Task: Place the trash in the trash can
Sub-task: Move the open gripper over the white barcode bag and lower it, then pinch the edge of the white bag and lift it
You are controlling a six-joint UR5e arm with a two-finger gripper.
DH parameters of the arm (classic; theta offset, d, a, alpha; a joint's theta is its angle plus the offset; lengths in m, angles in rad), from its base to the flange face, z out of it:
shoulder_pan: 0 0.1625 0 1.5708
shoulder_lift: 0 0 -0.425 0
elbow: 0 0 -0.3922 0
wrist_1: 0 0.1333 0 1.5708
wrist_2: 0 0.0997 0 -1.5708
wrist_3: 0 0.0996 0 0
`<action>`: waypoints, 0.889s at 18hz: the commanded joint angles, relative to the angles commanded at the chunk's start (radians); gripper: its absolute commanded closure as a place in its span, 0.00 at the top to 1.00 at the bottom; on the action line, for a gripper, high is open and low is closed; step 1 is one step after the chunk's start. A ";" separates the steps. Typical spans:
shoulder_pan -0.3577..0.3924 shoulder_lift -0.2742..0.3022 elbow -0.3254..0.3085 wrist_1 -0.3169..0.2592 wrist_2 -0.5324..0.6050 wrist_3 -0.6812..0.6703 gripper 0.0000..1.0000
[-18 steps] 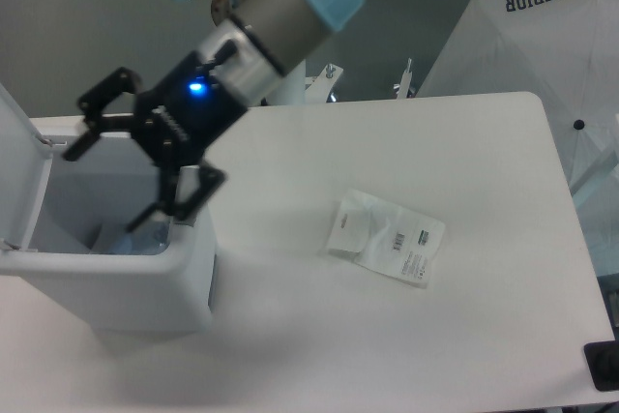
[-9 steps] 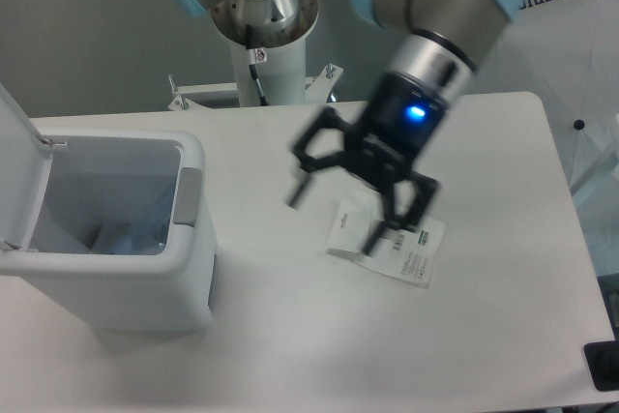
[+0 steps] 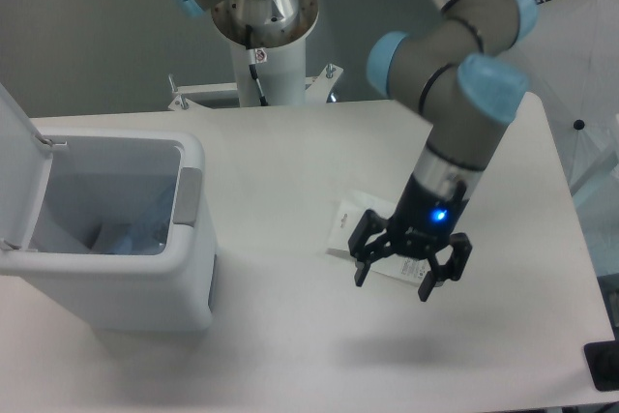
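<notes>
1 flat clear-white packet point(image 3: 350, 227) under open gripper point(image 3: 392, 280). Left: white trash can point(image 3: 145, 282), lid up, bottle point(image 3: 131, 235) inside.

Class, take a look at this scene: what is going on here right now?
A robot arm is clearing trash from a white table. Its gripper, fingers spread open, hangs over a flat plastic packet lying on the table, not yet gripping it. On the left stands the white trash can with its lid up; something bluish and clear already lies inside.
</notes>
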 joint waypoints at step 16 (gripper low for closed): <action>-0.023 0.000 -0.178 -0.080 0.236 0.381 0.95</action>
